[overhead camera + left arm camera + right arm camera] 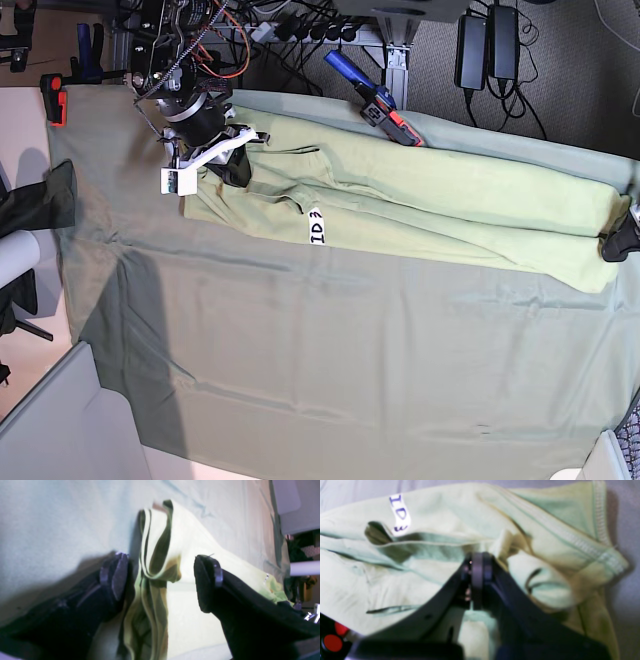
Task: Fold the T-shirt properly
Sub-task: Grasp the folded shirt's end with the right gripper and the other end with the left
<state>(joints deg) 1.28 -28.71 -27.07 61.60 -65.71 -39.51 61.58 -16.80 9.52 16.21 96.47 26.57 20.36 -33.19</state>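
The pale yellow-green T-shirt [440, 205] lies as a long folded band across the back of the table, with its white "ID3" tag [316, 227] near the middle-left. My right gripper [232, 165] is at the shirt's left end. In the right wrist view it [478, 563] is shut, with its pads pinching bunched cloth of the T-shirt [425, 517] below the tag [399, 515]. My left gripper [615, 243] is at the shirt's right end. In the left wrist view it [162, 566] is open, with gathered folds of the T-shirt [160, 555] between the two fingers.
The grey-green table cloth [330, 360] covers the table. A blue and red clamp [375, 100] sits at the back edge and a red clamp [55, 100] at the back left corner. Cables and power bricks [485, 45] lie behind. A white tube [20, 258] sticks out at the left.
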